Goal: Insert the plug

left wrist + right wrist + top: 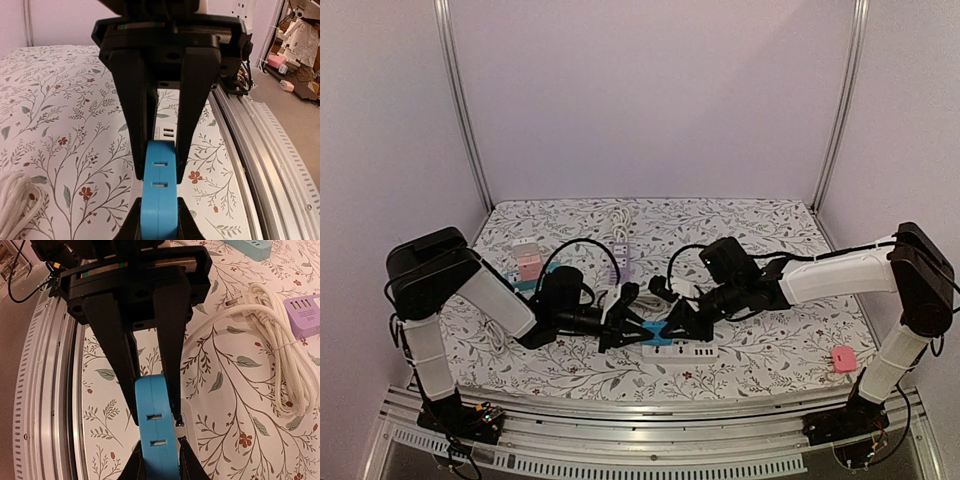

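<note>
Observed: left tool and right tool both pinched narrow on the blue plug from opposite ends. Plug sits at the white power strip, near the bench front edge; seating indeterminate.

Left gripper, right gripper black; white arm links, black joints, cables

The plug sits at the left end of the power strip, near the table's near edge. The left gripper is left of it, the right gripper right. A second strip lies behind.
</note>
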Robot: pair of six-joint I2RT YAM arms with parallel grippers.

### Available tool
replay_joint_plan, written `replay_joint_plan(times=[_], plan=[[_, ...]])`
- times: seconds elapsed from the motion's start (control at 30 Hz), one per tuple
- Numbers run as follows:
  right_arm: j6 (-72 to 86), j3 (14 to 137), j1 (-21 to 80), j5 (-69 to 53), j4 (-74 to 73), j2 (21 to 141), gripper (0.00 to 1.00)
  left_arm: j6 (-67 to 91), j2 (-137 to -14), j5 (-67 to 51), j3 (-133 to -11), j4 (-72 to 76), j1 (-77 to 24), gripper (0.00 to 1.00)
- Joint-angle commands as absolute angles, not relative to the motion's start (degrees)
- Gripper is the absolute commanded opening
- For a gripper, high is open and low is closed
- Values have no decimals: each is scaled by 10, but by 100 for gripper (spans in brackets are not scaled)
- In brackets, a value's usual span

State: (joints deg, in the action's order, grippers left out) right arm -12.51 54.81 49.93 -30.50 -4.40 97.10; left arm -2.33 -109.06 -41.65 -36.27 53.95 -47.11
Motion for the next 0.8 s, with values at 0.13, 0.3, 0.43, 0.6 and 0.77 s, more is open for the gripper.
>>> replay_joint_plan(times=[0.13,0.3,0.43,0.6,0.77], plan=[[-101,563,497,-276,-57,954,0,-49,-1107,-408,-382,587,-468,0],[-104,562,497,-265,-57,952,0,-82,-1107,-397,-384,589,-469,0],[-110,565,497,-259,-59,955,0,-105,-1109,-397,-391,581,-468,0],[-117,565,497,-251,-59,965,0,-120,-1119,-398,-394,577,-468,0],[-126,569,497,-248,-60,976,0,-121,-1125,-401,-406,565,-463,0]])
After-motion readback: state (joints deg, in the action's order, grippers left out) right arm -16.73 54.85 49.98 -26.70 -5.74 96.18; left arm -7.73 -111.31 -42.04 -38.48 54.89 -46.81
